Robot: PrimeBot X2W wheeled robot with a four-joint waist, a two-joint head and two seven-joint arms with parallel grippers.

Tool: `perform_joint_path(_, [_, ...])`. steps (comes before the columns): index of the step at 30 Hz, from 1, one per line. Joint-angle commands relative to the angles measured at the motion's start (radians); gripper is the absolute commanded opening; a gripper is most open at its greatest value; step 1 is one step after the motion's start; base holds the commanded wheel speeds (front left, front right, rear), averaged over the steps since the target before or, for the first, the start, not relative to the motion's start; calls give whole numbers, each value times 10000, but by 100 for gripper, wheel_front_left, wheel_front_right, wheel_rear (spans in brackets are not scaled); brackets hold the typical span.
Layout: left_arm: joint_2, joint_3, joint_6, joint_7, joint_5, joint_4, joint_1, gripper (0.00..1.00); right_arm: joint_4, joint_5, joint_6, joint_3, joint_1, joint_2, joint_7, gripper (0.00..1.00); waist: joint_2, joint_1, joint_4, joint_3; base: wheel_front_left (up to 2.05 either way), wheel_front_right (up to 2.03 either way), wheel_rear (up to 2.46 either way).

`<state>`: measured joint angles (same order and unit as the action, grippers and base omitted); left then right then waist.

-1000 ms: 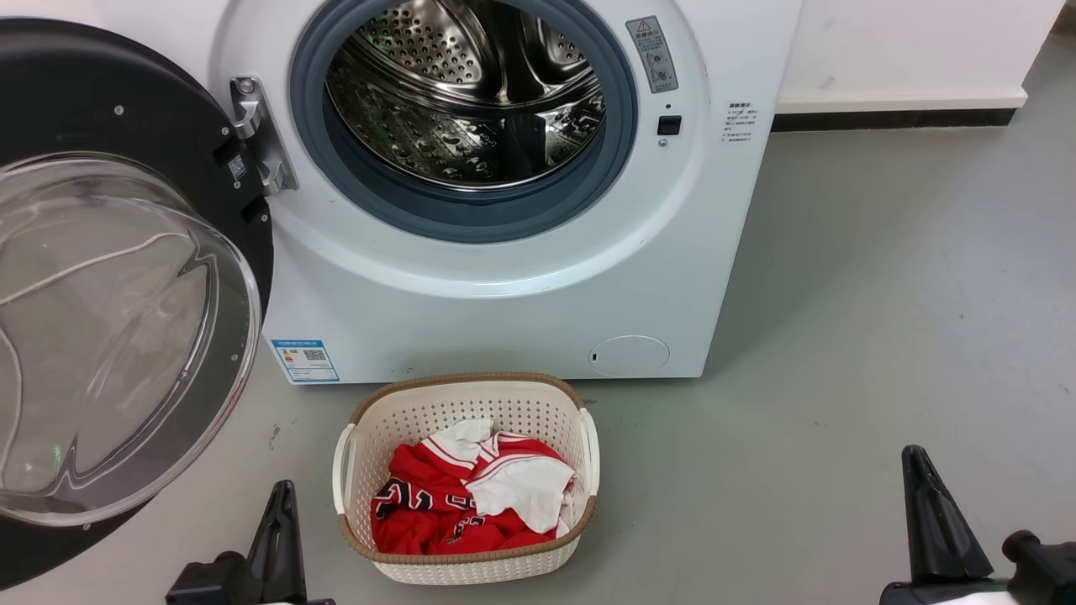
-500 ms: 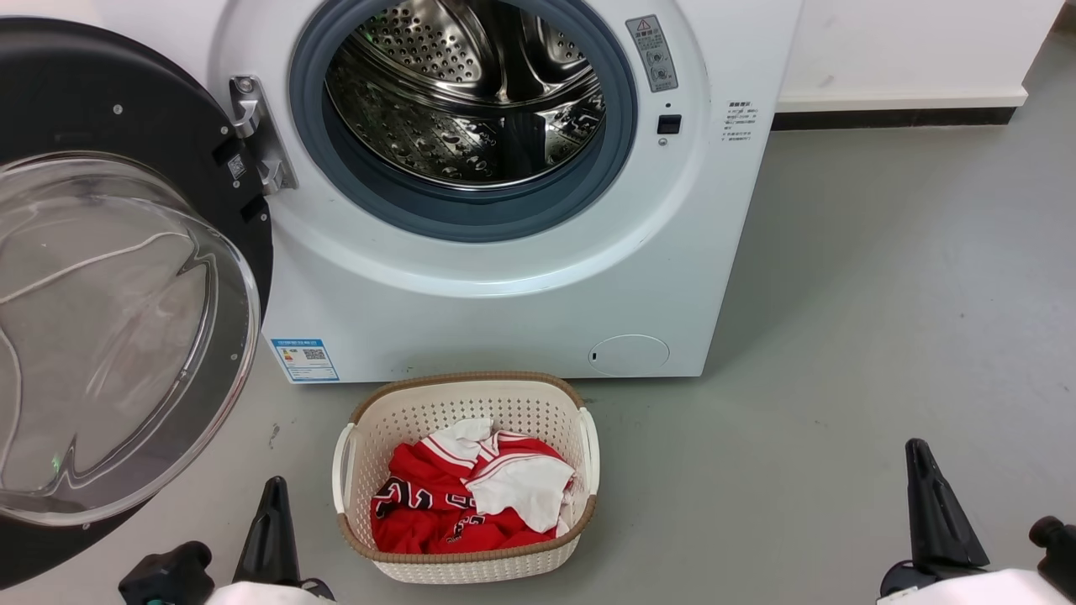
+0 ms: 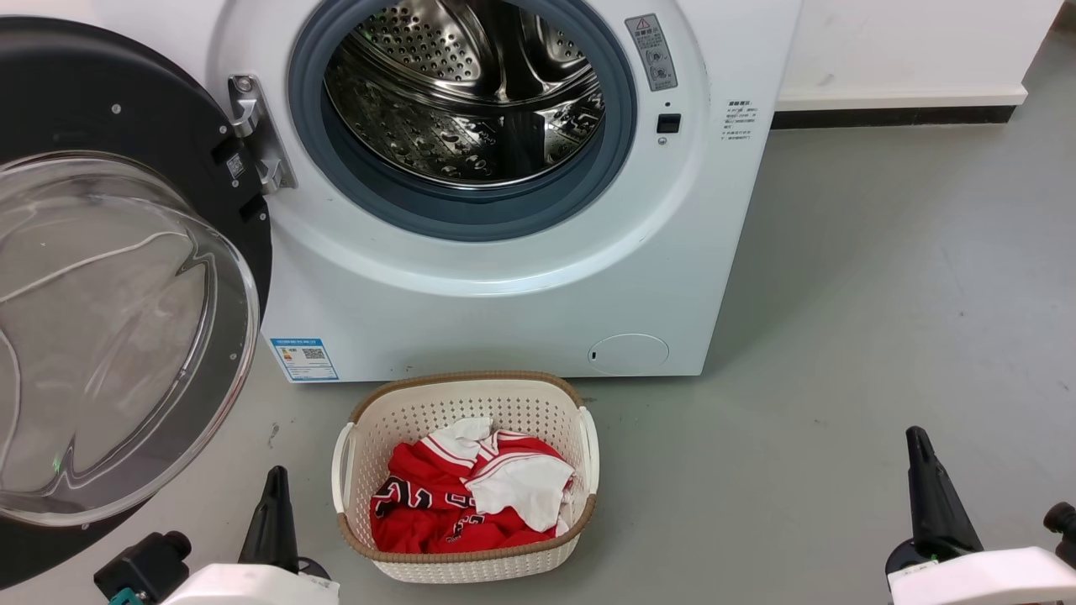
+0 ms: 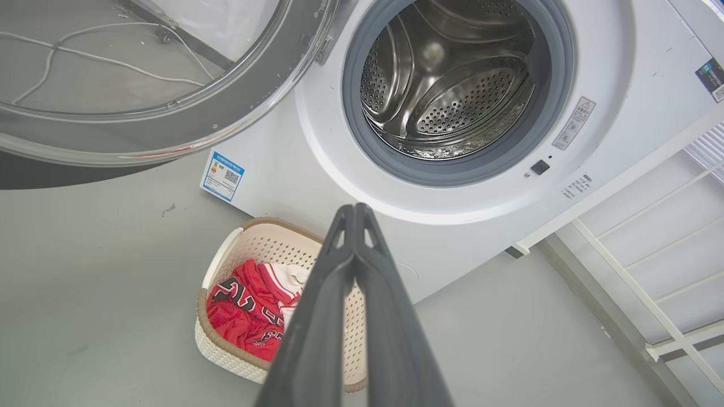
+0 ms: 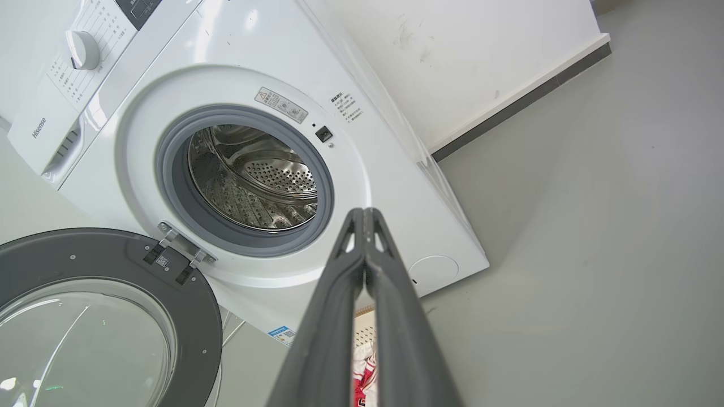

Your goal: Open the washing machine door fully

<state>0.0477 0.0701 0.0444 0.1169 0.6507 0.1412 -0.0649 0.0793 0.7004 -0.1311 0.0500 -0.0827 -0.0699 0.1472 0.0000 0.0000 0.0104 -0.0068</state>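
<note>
The washing machine door (image 3: pixel 126 336) stands swung wide on its metal hinge (image 3: pixel 256 134), out to the left of the washing machine (image 3: pixel 521 286); its black ring and clear glass bowl face the head camera, and its lower part runs off that view's left edge. The round opening is uncovered, with the grey gasket (image 3: pixel 471 220) around the steel drum (image 3: pixel 462 92). A pale line seen through the glass may be a cable on the floor (image 3: pixel 841 294), though the bowl distorts it.

The left tool (image 4: pixel 353 210) is closed on nothing, its two dark fingers pressed together along their length; in the head view it sits low at the bottom edge, just left of the basket (image 3: pixel 466 380) and near the door's lower rim without touching it. The right tool (image 5: pixel 365 213) is likewise closed and empty; it sits at the head view's lower right, well apart from the machine.

The basket stands on the floor just in front of the machine, holding red and white clothing (image 3: pixel 437 504); a blue sticker (image 3: pixel 305 359) and a round filter cap (image 3: pixel 629 354) mark the machine's lower front.
</note>
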Motion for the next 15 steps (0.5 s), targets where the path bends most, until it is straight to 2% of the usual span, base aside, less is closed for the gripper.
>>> perform_joint_path(1, [20, 34, 73, -62, 352, -70, 309, 0, -43, 361, 2, -8, 269, -103, -70, 0, 0, 0, -1, 2, 0, 0, 0])
perform_joint_path(15, [24, 139, 271, -609, 2593, 193, 683, 0, 356, 2601, 3, 1, 675, -144, -570, 0, 0, 0, -19, 19, 0, 0, 0])
